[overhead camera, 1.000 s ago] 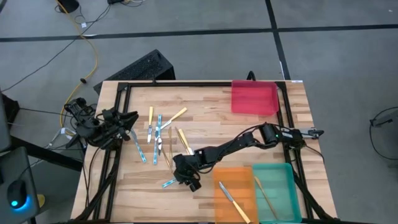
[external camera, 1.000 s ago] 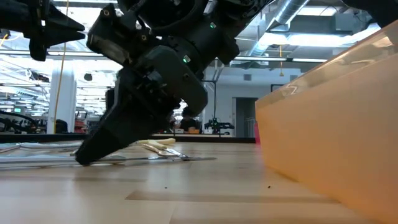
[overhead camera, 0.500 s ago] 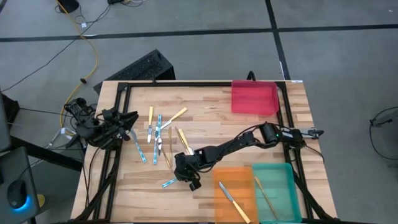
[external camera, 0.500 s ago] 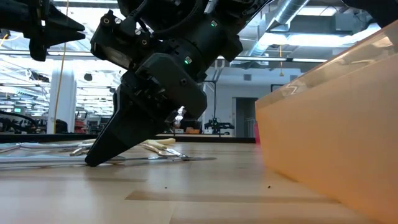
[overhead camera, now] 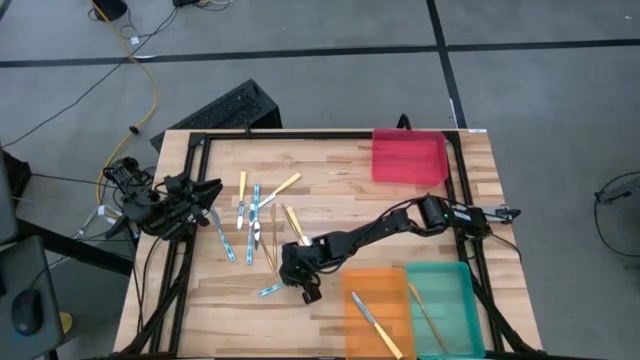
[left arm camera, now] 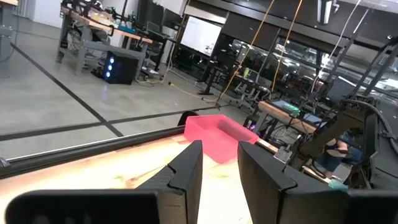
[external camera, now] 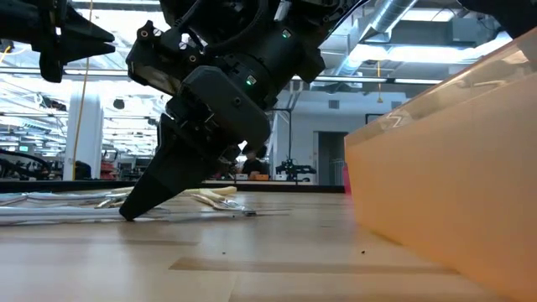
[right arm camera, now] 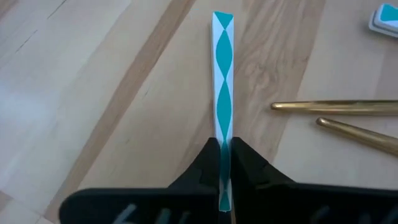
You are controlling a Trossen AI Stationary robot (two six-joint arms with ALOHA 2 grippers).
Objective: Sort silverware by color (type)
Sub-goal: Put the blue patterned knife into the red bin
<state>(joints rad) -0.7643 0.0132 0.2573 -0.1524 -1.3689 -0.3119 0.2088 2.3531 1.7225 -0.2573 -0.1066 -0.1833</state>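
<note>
Right gripper [right arm camera: 224, 163] pinches teal-patterned utensil [right arm camera: 222, 74] — orange tray [overhead camera: 378, 305], teal tray [overhead camera: 445, 300] w/ one utensil each.

1. No words, brand names, numbers or signs could be read in any of the four views.
2. The bright screen [left arm camera: 204, 36] in the room beyond the desk was too far off to read.
</note>
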